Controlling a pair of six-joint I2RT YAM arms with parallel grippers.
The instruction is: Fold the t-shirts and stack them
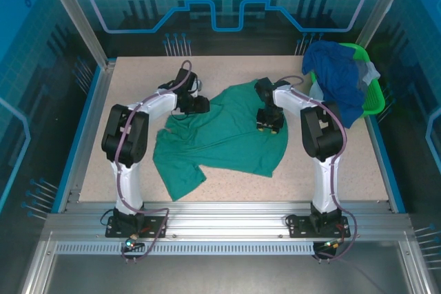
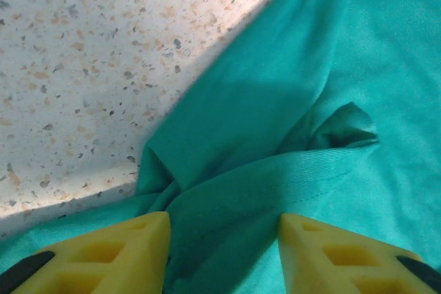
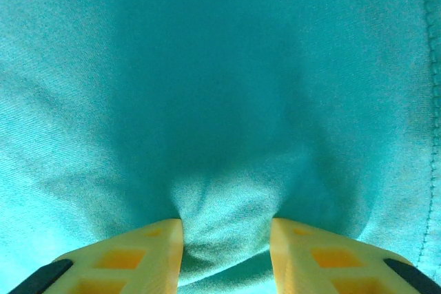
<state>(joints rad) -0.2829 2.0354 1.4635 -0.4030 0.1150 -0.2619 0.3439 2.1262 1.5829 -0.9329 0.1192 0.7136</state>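
The teal-green t-shirt (image 1: 227, 139) lies rumpled and spread across the middle of the speckled surface (image 1: 138, 80). The left claw (image 1: 200, 106) sits at its upper left edge, part open with a bunched fold between its yellow fingers (image 2: 117, 253). The right claw (image 1: 269, 127) is on its upper right part, part open over the cloth. A royal blue t-shirt (image 1: 341, 80) drapes over the green basket (image 1: 374, 98) at the far right.

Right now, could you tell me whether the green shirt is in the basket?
No, the green shirt lies spread on the table, left of the basket.
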